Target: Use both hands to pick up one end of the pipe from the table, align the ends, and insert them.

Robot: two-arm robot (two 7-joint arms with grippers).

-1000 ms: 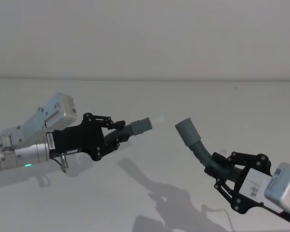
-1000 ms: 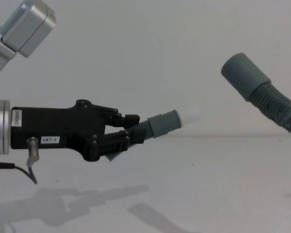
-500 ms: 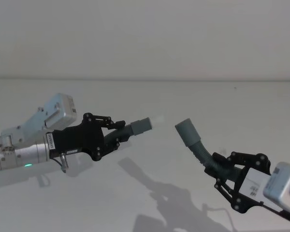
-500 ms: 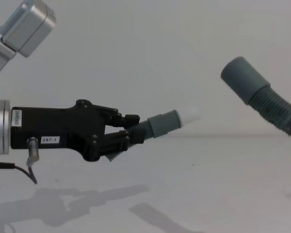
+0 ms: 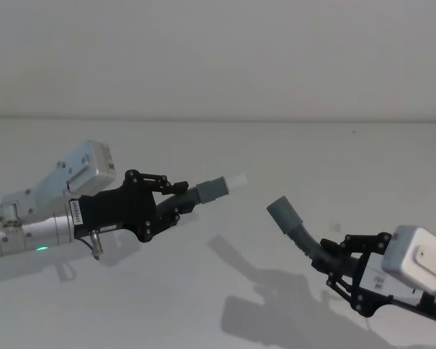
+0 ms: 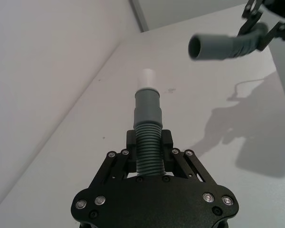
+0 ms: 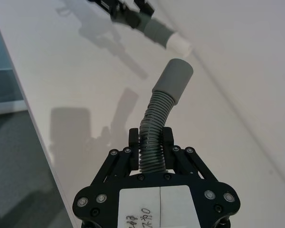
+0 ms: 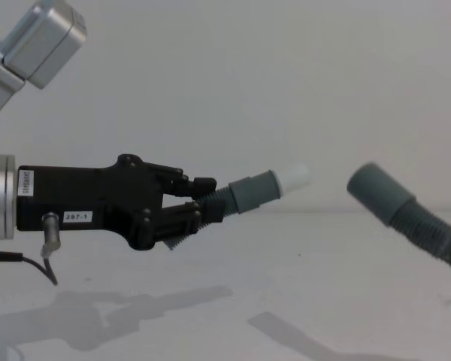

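the left pincer [image 5: 178, 203] was seen at about 9 o'clock in the head view, raised above the white counter [image 5: 167, 305]. its fingers were clamped on the ribbed part of the short hose piece [image 5: 196, 195]. that piece's grey cuff [image 5: 212, 188] and white tip [image 5: 236, 179] were pointed out toward 2 o'clock, clear of the counter.

the right pincer [image 5: 334, 258] was placed at about 4 o'clock, also off the counter. it was closed on the ribbed part of the longer hose piece [image 5: 305, 236], which was bent upward from the grip. its wide cuff [image 5: 283, 212] was aimed toward 10 o'clock.

the two ends were kept apart, with an open gap between them. in the chest view the wide cuff [image 8: 379, 194] was found at about 4 o'clock from the white tip [image 8: 295, 177], a little lower, and its mouth was tilted up toward the tip. the two ends were not lined up.

in the left wrist view the short hose piece [image 6: 147, 142] was gripped on both sides by the fingers. in the right wrist view the longer hose piece [image 7: 153, 128] was held in the same way. dark shadows of both arms were cast on the counter.
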